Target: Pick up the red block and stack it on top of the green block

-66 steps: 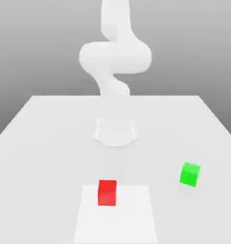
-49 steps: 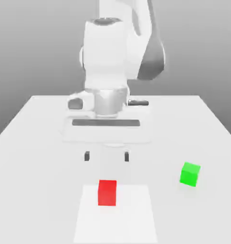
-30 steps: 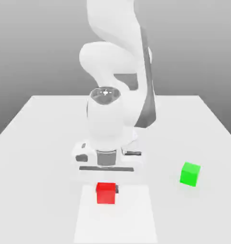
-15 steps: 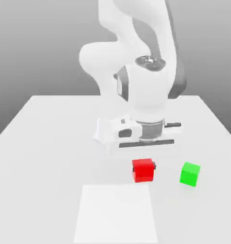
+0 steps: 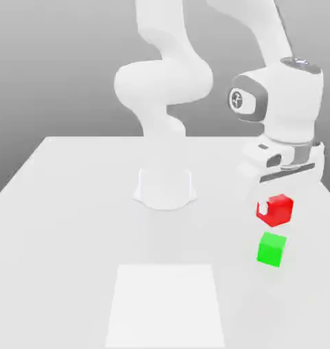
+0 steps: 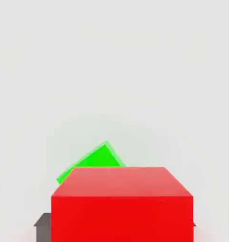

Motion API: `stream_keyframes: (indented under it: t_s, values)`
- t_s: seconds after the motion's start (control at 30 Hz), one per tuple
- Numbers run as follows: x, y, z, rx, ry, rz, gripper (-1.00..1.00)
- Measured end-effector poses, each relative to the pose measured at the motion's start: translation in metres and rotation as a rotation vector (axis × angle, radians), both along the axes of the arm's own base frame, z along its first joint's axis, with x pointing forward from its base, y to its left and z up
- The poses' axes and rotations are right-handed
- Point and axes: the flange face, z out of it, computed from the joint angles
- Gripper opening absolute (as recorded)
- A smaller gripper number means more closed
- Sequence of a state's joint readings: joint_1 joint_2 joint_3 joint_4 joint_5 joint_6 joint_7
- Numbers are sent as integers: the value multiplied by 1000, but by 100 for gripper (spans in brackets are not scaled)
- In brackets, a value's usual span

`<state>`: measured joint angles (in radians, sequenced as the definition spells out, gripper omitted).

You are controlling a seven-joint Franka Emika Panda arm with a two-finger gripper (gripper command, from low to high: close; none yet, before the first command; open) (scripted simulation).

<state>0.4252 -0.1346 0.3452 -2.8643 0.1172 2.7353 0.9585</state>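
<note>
Since half a second ago, you have swung the arm (image 5: pixel 277 82) across to the exterior view's right, and the red block (image 5: pixel 277 210) has travelled with it, lifted off the desk (image 5: pixel 72 225). A second ago that block still sat on the pale square patch (image 5: pixel 166 303) at the near middle of the desk; now it hangs in the air, directly above the green block (image 5: pixel 271 248) with a clear gap between the two. The green block has not moved from its spot on the desk near the right side.

Your claw (image 5: pixel 275 204) points downward and is clamped on the red block. The block sits between the fingertips, just beneath the white hand body; one pale finger (image 5: pixel 264 207) crosses the block's left face in the exterior view. In the hand view the red block (image 6: pixel 121 203) is held close under the camera, with a dark fingertip (image 6: pixel 42 220) showing at its side. Past its far edge you can see a corner of the green block (image 6: pixel 95 159) lying on the desk (image 6: pixel 114 71) below, turned at an angle to the red one, so their sides are not squared up with each other.

The arm's round base (image 5: pixel 165 187) stands at the middle of the desk, well apart from both blocks
</note>
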Motion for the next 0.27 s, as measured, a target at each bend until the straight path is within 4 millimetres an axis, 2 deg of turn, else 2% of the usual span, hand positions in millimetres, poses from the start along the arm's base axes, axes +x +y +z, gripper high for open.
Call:
stream_keyframes:
  t_s: [0.13, 0.17, 0.27]
  values:
    - [0, -1, -36, -1, -1, -3, -100]
    - [0, -1, -44, -1, -1, -3, 100]
    - [0, -1, -44, -1, -1, -3, 100]
